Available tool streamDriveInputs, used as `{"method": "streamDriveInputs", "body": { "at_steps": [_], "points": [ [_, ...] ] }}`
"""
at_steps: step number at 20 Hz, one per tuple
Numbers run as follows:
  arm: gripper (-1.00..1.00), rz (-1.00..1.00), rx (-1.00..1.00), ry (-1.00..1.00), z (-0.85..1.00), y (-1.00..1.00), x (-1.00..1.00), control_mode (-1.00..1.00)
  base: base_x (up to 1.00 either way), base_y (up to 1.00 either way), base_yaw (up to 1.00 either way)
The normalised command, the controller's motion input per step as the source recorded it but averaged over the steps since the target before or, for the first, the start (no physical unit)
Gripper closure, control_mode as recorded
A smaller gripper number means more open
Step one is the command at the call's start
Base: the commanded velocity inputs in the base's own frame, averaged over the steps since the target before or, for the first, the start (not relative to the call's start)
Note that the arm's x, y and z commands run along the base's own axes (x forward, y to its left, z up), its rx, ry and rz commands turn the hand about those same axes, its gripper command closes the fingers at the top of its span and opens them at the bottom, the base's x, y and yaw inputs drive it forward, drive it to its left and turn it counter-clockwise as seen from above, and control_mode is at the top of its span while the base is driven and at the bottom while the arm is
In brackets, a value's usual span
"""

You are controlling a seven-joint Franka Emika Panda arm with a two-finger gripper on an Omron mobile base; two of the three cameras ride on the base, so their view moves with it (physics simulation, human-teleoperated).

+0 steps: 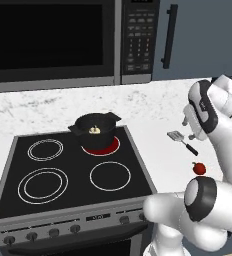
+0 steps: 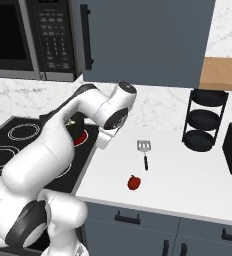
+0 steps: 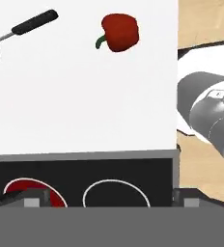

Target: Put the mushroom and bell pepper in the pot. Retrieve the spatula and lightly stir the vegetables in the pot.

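Pepper (image 3: 119,32) is the next thing to fetch, as I judge it: a pale lump that I take for the mushroom (image 1: 94,131) sits inside the pot (image 1: 95,131), and the pot stands on the back right burner (image 1: 102,145), which glows red. The pepper lies on the white counter (image 2: 188,170), near the front edge, to the right of the stove (image 1: 63,170). The spatula (image 2: 144,153) lies on the same counter, further back than the pepper and well apart from it, with its grey head pointing to the wall and its dark handle toward the front.

The gripper (image 3: 111,198) hangs above the line where the stove meets the counter, and its jaws stand wide with nothing between them. In the hand view the pepper is in the upper middle, so the hand must travel over the counter away from the stove before it goes down.

To do this step well, I would bring the jaws straight over the pepper, with the green stem to the side of the fingers and not between them. The pepper is round and may roll, so the fingers should go low on both sides and close on its widest part. Care is needed near the counter edge, where a push could send the pepper off. When carrying it back, the hand should lift high enough to pass over the rim of the pot and its side handles.
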Motion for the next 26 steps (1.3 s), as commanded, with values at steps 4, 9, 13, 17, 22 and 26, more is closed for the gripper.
{"method": "streamDriveInputs", "body": {
  "at_steps": [4, 9, 13, 17, 22, 26],
  "points": [
    [-1.00, 0.64, -0.38, -0.05, -0.25, -0.51, -0.78, -1.00, 0.00, 0.00, 0.00],
    [-1.00, 0.70, -0.33, -0.05, -0.34, -0.27, -0.59, -1.00, 0.00, 0.00, 0.00],
    [-1.00, 0.60, -0.30, -0.02, -0.54, -0.02, -0.23, -1.00, 0.00, 0.00, 0.00],
    [-1.00, 0.46, -0.16, -0.02, -0.48, 0.00, 0.00, -1.00, 0.00, 0.00, 0.00],
    [-1.00, 0.44, -0.01, 0.00, -0.35, -0.11, 0.11, -1.00, 0.00, 0.00, 0.00],
    [-1.00, 0.43, 0.00, 0.00, -0.36, -0.15, 0.32, -1.00, 0.00, 0.00, 0.00]
  ]
}}
